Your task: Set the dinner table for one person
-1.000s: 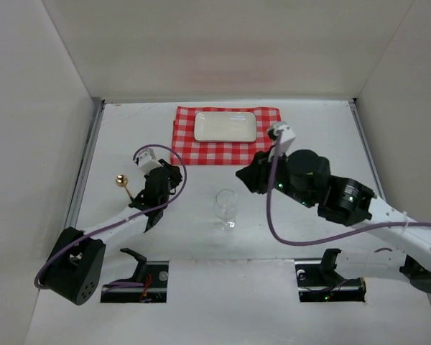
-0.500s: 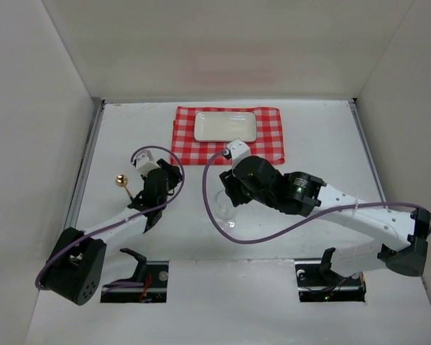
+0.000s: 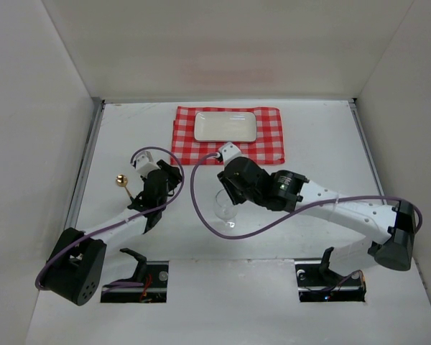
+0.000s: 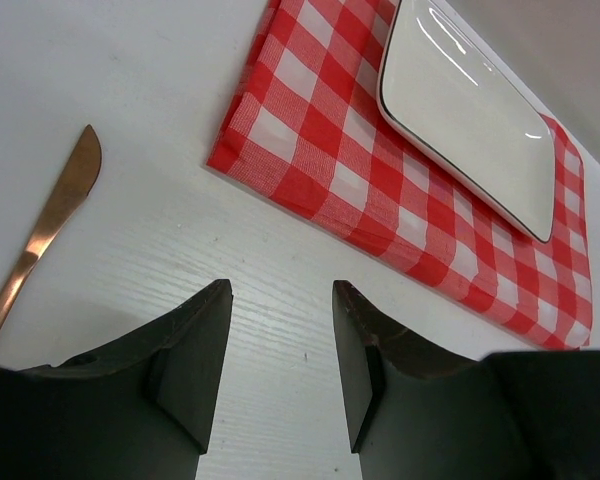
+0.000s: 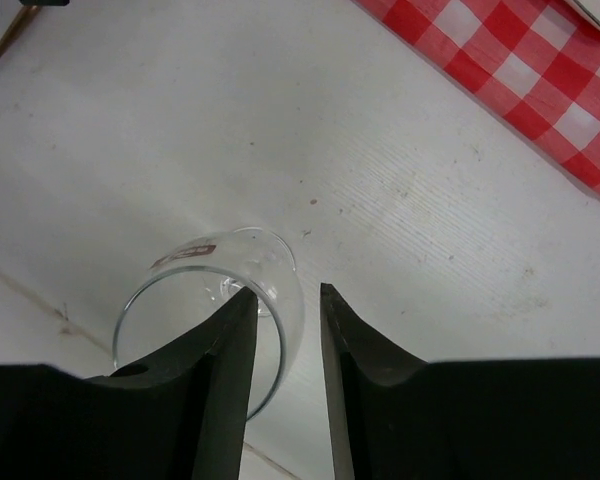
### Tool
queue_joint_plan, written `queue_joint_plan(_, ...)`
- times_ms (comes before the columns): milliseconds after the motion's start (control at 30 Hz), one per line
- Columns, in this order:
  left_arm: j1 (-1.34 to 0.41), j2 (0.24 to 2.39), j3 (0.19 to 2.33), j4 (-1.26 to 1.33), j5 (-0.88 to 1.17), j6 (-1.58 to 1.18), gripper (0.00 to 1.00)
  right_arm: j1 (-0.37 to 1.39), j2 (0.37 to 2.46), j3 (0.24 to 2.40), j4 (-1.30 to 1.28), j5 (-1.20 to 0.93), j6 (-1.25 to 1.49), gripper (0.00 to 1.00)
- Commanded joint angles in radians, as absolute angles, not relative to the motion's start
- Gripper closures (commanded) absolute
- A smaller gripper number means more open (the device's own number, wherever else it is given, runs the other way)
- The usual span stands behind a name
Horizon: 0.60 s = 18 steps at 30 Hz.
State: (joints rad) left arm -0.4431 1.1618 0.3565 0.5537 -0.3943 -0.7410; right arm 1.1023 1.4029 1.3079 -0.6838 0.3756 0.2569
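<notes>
Centrally, between the arm bases and a checked cloth, upright on the white desk [image 3: 323,144]: a clear stemmed glass [image 3: 225,210]. Directly over it, the right hand [image 5: 285,295], slanting down, fingers [image 5: 220,380] set to a narrow gap. Straddles one side of the glass's rim, the thin wall lying inside that gap. Contact with either finger: cannot tell. Not clamped on anything that shows.

Further back on the desk, lying flat: the red-and-white checked cloth [image 3: 187,147], and on it a white rectangular plate [image 3: 225,126], long side running across. Sits toward the cloth's far edge, with a broad band of checks left bare on the near side.

Left of the glass, low over bare desk: the left hand [image 4: 280,340], aimed at the cloth's near left corner. Gapes moderately wide, holding nothing, with only white desk showing between its two dark fingers. Just to its left, flat on the desk: a copper-coloured knife [image 4: 50,215], tip toward the far side, apart from the cloth. Well apart from the right hand and the glass. Along the desk's left and right sides: thin metal rails.
</notes>
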Motion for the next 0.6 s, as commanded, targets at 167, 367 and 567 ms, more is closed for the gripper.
queue_joint_plan(167, -0.438, 1.14, 0.348, 0.597, -0.396, -0.753, 0.58, 1.096, 1.427, 1.296, -0.641, 0.425, 0.245, 0.73)
queue_joint_plan(367, -0.436, 1.134, 0.345, 0.597, -0.396, -0.755, 0.58, 1.073, 1.347, 1.286, -0.632, 0.489, 0.265, 0.92)
queue_joint_plan(567, -0.438, 1.143, 0.345, 0.603, -0.396, -0.762, 0.58, 1.0, 1.226, 1.302, -0.56, 0.534, 0.279, 0.97)
